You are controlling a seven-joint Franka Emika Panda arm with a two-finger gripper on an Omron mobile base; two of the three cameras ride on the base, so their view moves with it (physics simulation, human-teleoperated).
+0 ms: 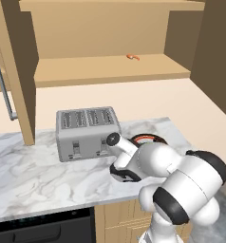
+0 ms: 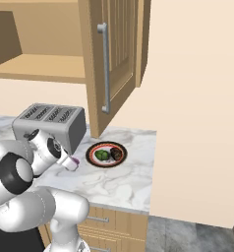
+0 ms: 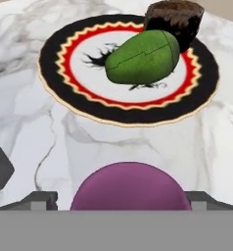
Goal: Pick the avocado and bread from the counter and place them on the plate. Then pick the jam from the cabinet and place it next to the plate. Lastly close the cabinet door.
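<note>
The purple jam (image 3: 130,186) stands on the marble counter (image 3: 30,127) just in front of the plate (image 3: 55,86), between the fingers of my gripper (image 3: 121,198). The fingers stand a little clear of the jar's sides, so the gripper is open. On the plate lie the green avocado (image 3: 143,56) and, behind it, the dark brown bread (image 3: 174,17). From the right base view, the jam (image 2: 73,163) sits at my gripper (image 2: 70,162), left of the plate (image 2: 107,146) with the avocado (image 2: 102,155) and the bread (image 2: 116,155). The cabinet (image 1: 110,71) is open above.
A silver toaster (image 1: 86,133) stands on the counter (image 1: 39,171) close behind my arm. The open cabinet door (image 2: 114,64) hangs over the plate's far side. A tiny orange item (image 1: 133,57) lies on the cabinet shelf. The counter ends just right of the plate.
</note>
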